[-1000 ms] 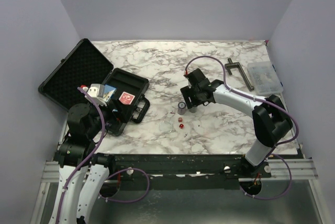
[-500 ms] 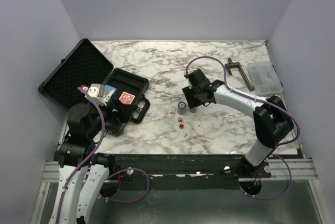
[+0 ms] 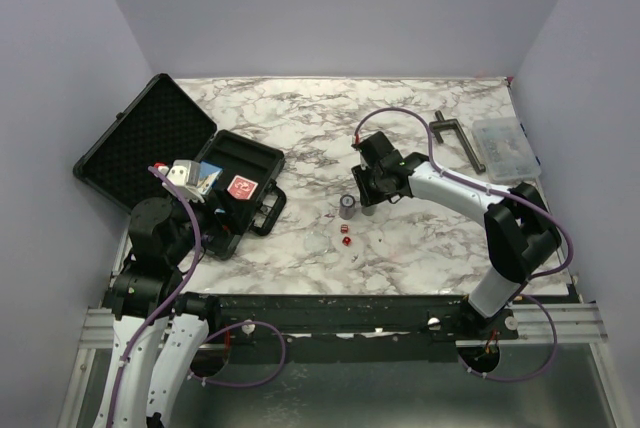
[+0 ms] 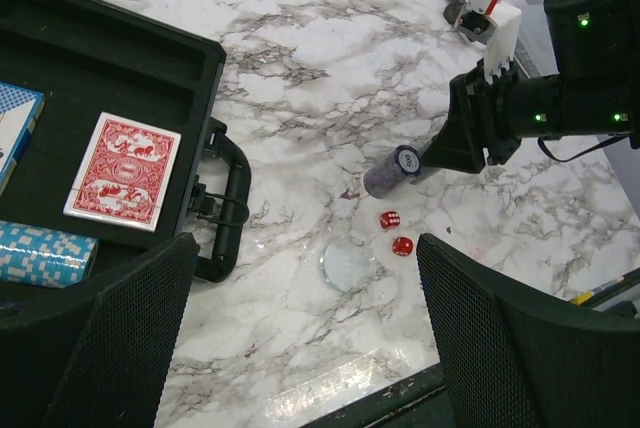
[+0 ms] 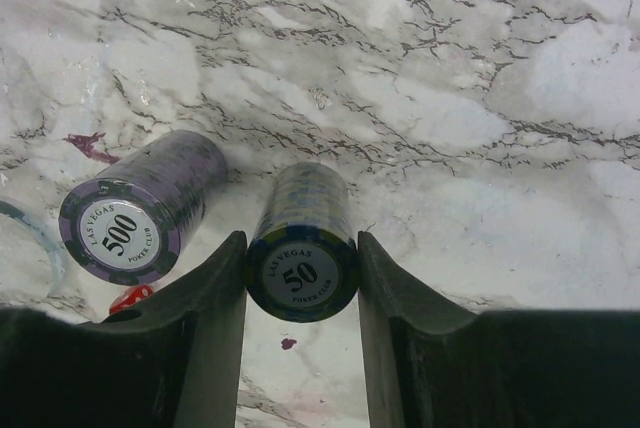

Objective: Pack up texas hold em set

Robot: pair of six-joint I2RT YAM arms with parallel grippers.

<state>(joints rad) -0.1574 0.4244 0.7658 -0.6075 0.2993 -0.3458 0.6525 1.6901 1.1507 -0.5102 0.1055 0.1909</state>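
The black case lies open at the left, its foam-lined lid (image 3: 140, 143) laid back and its base (image 3: 245, 158) holding a red card deck (image 4: 122, 170), a blue deck (image 4: 14, 134) and a light-blue chip stack (image 4: 45, 253). My left gripper (image 4: 310, 348) is open and empty, over the base's near edge (image 3: 218, 204). My right gripper (image 5: 300, 244) is shut on a blue "50" chip stack (image 5: 300, 210) at mid-table (image 3: 366, 188). A purple "500" chip stack (image 5: 140, 214) stands just to its left (image 3: 346, 205). Two red dice (image 4: 389, 219) (image 4: 402, 245) lie close by.
A clear round disc (image 4: 348, 263) lies on the marble near the dice. The case handle (image 4: 226, 203) sticks out toward mid-table. A dark T-shaped clamp (image 3: 458, 138) and a clear compartment box (image 3: 505, 148) sit at the far right.
My right gripper has shifted slightly right and away from the purple stack, with the blue stack between its fingers. The left arm has not moved.
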